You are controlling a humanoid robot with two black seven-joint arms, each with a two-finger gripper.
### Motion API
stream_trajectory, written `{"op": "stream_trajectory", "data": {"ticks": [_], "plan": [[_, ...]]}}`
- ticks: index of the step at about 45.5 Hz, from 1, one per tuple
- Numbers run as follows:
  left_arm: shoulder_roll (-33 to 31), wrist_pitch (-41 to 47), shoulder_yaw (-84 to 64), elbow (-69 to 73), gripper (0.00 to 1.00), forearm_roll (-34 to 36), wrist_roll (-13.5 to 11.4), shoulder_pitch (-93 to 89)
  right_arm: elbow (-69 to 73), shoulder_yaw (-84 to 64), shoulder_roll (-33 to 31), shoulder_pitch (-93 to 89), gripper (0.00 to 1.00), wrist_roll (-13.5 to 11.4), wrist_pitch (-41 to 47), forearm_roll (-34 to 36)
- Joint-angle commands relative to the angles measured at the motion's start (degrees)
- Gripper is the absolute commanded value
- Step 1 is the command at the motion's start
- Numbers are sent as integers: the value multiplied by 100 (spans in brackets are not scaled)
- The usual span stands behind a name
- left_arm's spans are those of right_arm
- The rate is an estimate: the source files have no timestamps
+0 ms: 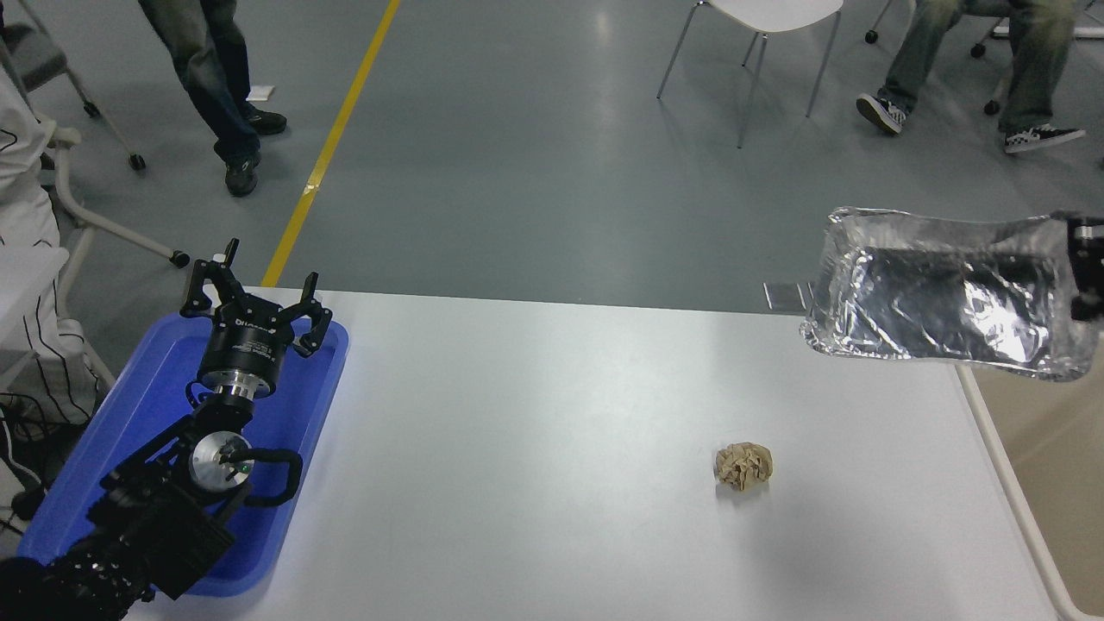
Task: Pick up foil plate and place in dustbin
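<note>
Foil plate [944, 297] in R end effector [1085, 276], airborne over dustbin [1048, 448] edge.

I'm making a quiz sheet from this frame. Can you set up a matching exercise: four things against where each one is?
Things:
1 foil plate
2 paper ball
3 left pincer
4 dustbin

Places:
A lying on the white table
B over the blue tray
C off the table's right edge
D held in the air by the right pincer

Pairs: 1-D, 2-A, 3-B, 4-C
</note>
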Motion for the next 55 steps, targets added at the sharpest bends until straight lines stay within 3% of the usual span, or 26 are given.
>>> {"op": "stream_trajectory", "data": {"ticks": [1,13,24,40,55], "plan": [[0,0,-1,-1,100,1,0,0,-725,-193,-790,-682,0,-15,0,-235],[0,0,-1,-1,100,1,0,0,-1639,368,-1590,-1726,0,-23,0,-270],[0,0,8,-1,100,1,-9,9,-2395,1344,-1784,-3256,0,-23,-26,-288],[0,0,-1,-1,100,1,-9,9,-2844,3278,-2170,-5401,0,-23,-1889,-226],[0,0,-1,-1,100,1,-9,9,-3292,4666,-1758,-7212,0,-32,-3410,-174]]}}
